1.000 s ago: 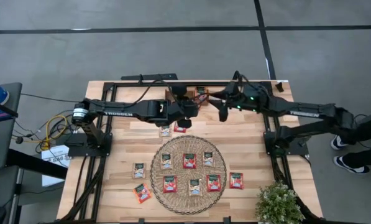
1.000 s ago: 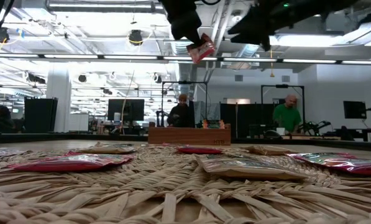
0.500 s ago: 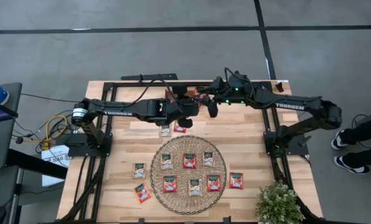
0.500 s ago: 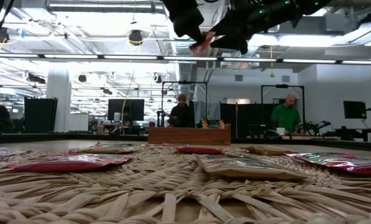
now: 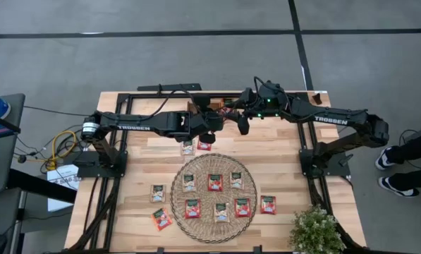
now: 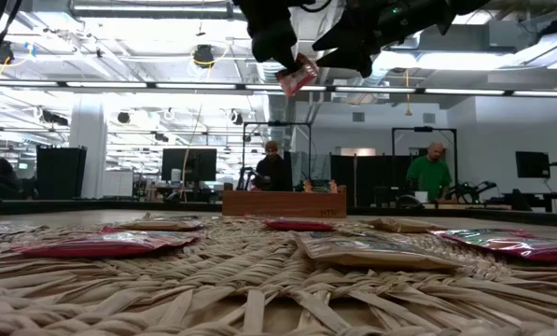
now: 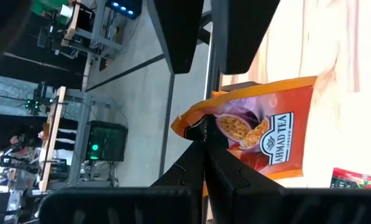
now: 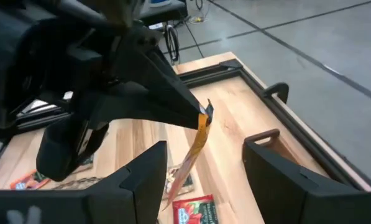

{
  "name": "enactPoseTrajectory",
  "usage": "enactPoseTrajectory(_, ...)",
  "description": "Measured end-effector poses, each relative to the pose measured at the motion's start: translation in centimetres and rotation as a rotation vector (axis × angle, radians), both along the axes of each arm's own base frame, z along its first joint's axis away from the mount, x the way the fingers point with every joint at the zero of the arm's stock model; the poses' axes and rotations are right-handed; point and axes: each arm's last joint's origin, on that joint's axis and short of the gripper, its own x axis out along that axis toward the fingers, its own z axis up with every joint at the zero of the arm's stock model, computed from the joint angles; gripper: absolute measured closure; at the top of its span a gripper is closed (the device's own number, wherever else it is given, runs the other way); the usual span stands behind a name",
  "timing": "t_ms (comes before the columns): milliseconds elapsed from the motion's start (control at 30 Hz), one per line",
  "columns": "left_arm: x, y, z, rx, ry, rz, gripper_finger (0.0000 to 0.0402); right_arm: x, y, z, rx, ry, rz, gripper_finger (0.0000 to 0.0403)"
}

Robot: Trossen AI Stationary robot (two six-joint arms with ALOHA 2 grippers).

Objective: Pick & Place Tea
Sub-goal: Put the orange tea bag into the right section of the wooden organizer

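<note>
An orange tea sachet (image 7: pixel 260 134) hangs high over the table's far middle, with my left gripper (image 7: pixel 204 142) shut on it. In the low view the sachet (image 6: pixel 297 73) dangles tilted below the left gripper (image 6: pixel 276 49). My right gripper (image 8: pixel 205 152) is open. One of its fingers stands on each side of the hanging sachet (image 8: pixel 194 146), and neither touches it. Several more sachets lie flat on the round woven mat (image 5: pixel 214 224). Two more (image 5: pixel 196 147) lie just beyond the mat. The wooden tray (image 6: pixel 285 203) stands at the far edge. My left gripper pinches the sachet's top edge (image 7: pixel 201 127) between its two fingertips, coming from the table's left and slanting down. The sachet hangs below the fingertips (image 8: pixel 194 115), edge-on toward the right gripper, lifted clear of the table.
Loose sachets lie on the bare wood left of the mat (image 5: pixel 157 192), (image 5: pixel 161 219) and right of it (image 5: pixel 268 204). A potted plant (image 5: pixel 316 229) stands at the near right corner. Both arms' black frames (image 5: pixel 97 162), (image 5: pixel 326 162) flank the table. People stand in the room beyond.
My right gripper has moved toward the table's left, up to the held sachet, so that its fingers now flank it. The left gripper and the sachet have stayed in place.
</note>
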Motion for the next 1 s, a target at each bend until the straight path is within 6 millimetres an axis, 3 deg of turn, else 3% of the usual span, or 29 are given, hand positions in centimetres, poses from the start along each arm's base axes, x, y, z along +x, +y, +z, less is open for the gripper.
enactPoseTrajectory(1000, 0.37, 0.01, 0.36, -0.016, -0.059, -0.021, 0.0401, 0.98, 0.61, -0.27, 0.053, -0.037, 0.033, 0.0211)
